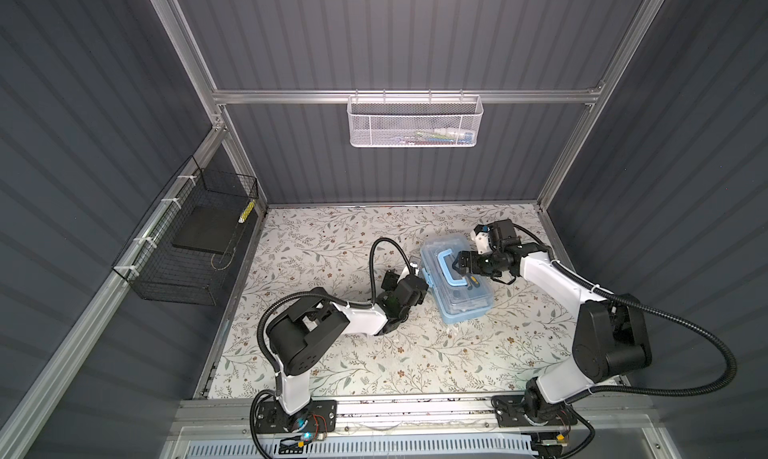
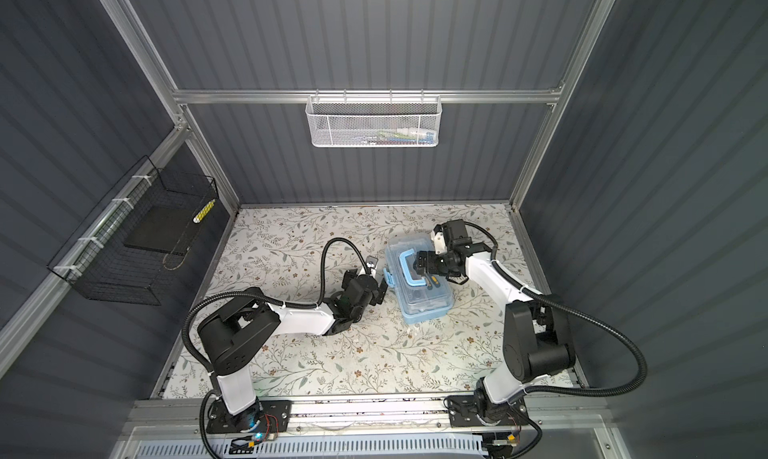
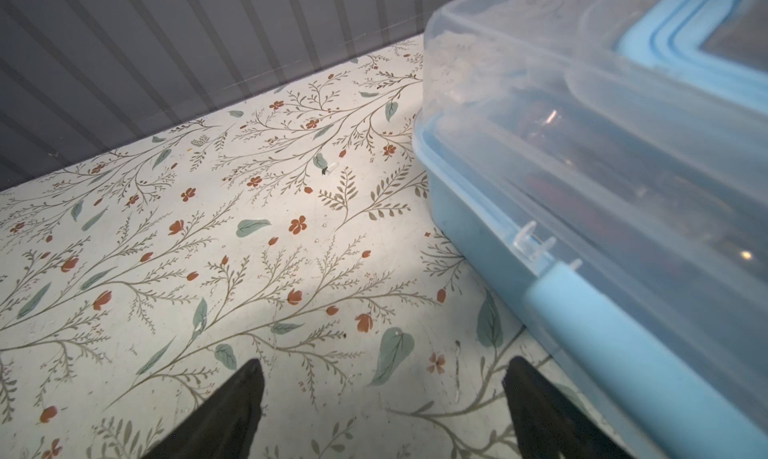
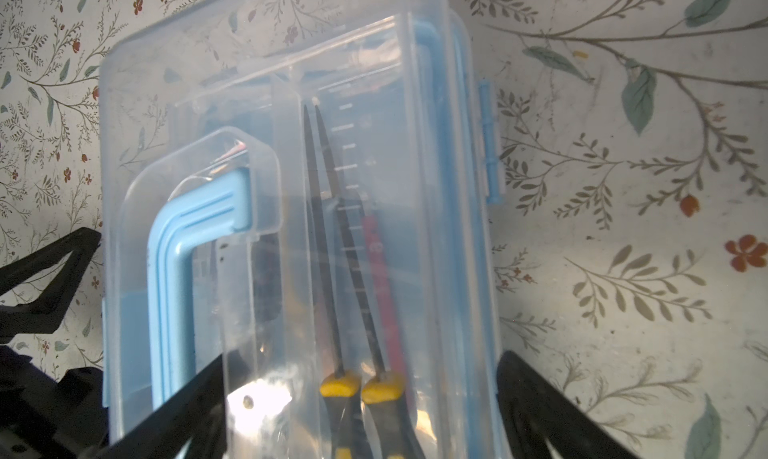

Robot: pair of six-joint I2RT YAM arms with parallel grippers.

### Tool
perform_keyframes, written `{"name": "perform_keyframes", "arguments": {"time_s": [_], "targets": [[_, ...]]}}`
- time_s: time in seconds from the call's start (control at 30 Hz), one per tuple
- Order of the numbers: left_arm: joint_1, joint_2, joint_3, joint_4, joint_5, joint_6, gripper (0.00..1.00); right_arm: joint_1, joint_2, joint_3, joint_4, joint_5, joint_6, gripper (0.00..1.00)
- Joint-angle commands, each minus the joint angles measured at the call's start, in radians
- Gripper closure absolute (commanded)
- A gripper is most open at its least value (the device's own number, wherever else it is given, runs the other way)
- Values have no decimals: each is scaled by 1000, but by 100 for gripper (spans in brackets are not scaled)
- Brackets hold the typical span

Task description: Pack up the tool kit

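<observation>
Looking down, you have the tool kit [image 1: 455,286] sitting closed on the floral-printed table [image 1: 332,353], right of centre and between the two arms in both top views; it is a rectangular box with rounded corners, a matte light-blue base and a glossy clear lid [image 4: 266,104]. Its long axis runs from the back wall toward you, the near end swung a little to the right; the blue arched handle [image 1: 449,270] lies flat in a recess on the lid, its back toward the left arm. A small blue latch [image 1: 424,275] sits on the long side facing the left gripper [image 3: 384,363], whose black pointed fingers stand spread wide just beside that side, with only table between them.

Your right gripper [image 4: 363,357] is over the lid beside the handle, jaws spread wide and clasping nothing; whether it touches the plastic you cannot tell. Through the lid you see two screwdrivers [image 4: 332,236] with long dark shafts and yellow-and-black grips, lying along the box; a red strip [image 4: 384,295] lies beside them. Raised tick marks [image 4: 347,145] run along the lid; the moulded figures by them are too blurred to read.
</observation>
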Motion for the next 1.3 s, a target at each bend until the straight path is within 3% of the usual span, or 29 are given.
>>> {"name": "perform_keyframes", "arguments": {"time_s": [0.0,0.4,0.7,1.0,1.27], "targets": [[-2,-30,31,-12,-14,-10,9,-13,12,-16,-20,43,-2,5],[-2,-22,59,-21,17,-20,9,-14,-31,10,-39,89,-2,6],[-1,-28,69,-29,29,-9,9,-14,-73,41,-79,123,-10,15],[-1,-40,58,-25,23,-13,9,37,39,78,-116,114,-38,21],[2,-45,41,-24,21,-19,9,88,84,124,-190,250,-63,23]]}}
